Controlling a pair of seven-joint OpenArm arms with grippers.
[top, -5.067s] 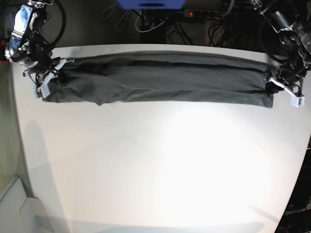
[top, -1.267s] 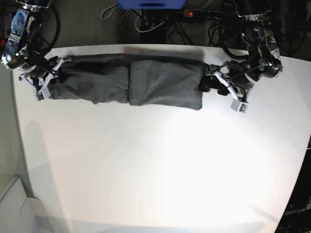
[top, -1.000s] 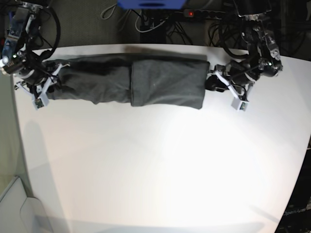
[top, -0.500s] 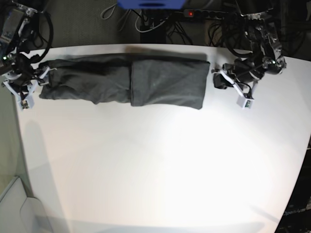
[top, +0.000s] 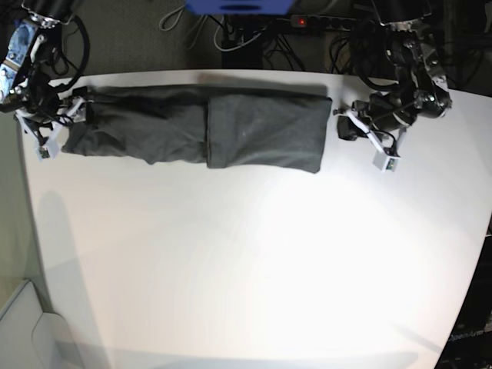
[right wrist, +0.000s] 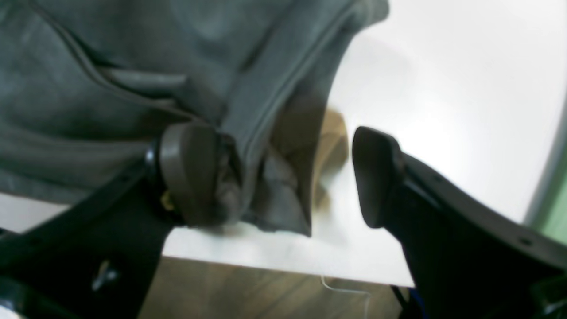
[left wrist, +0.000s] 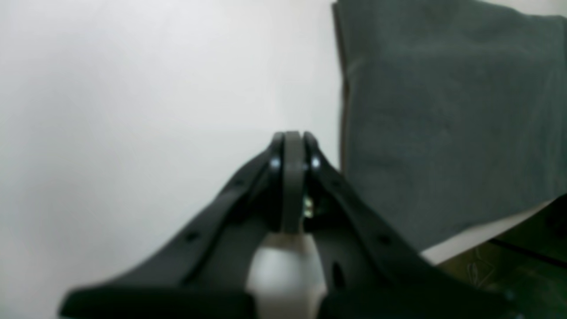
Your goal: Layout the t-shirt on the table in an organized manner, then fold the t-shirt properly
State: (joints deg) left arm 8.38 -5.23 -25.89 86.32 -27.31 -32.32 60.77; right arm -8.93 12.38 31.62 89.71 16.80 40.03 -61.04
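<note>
T-shirt [top: 200,134] folded into a long band along the table's [top: 254,261] far edge, left gripper [left wrist: 290,146] pressed together just beside its folded end, right gripper [right wrist: 283,177] spread around its other end.

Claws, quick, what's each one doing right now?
Left claw: closed, empty, beside the shirt.
Right claw: open around the shirt's end, not gripping.

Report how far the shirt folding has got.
Done: the shirt lies as a long narrow band across the far side of the table, and one end is already folded over the middle. In hand: nothing is gripped; the left gripper is shut just off the folded end, while the right gripper stands open at the loose end. Left: fold that loose end over and tidy up.
</note>
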